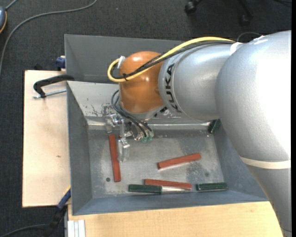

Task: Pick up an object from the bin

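Camera view. Shows metal two-finger gripper low in grey metal bin, just right of upper end of long flat red stick. Grip state: cannot tell. Right of that stick, well apart: slanted red stick, dark green stick.

dark carpet floor, chair castors at top edge.

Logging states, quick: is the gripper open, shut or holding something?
Gripper: cannot be told; it sits just right of the long red stick on the left of the bin.
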You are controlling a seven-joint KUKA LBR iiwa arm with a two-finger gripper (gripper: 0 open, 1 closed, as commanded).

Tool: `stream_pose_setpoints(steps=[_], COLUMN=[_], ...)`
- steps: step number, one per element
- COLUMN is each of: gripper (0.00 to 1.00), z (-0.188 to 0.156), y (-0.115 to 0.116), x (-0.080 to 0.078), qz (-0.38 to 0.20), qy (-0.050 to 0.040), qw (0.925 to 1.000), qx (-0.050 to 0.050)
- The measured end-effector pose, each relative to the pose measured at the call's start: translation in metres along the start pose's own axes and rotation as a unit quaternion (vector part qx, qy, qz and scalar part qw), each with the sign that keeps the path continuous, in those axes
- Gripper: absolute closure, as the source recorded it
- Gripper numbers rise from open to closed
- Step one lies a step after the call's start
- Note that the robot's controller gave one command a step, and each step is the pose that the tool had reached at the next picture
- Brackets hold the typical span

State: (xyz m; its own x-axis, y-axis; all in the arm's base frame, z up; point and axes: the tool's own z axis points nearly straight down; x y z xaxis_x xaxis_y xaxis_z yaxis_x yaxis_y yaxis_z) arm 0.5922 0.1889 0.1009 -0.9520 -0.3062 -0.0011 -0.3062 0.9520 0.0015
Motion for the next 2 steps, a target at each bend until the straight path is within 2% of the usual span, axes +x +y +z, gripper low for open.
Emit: stream_pose_setpoints(steps=[1, 2], gripper=[0.00, 1.00], z=[0.0297, 0.0299], y=[0.0209, 0.0205], x=[0.0169, 0.0169], qz=[-0.249, -0.248], qy=[0.0000, 0.0000], qw=[0.9686, 0.9687], qx=[0.000, 0.000])
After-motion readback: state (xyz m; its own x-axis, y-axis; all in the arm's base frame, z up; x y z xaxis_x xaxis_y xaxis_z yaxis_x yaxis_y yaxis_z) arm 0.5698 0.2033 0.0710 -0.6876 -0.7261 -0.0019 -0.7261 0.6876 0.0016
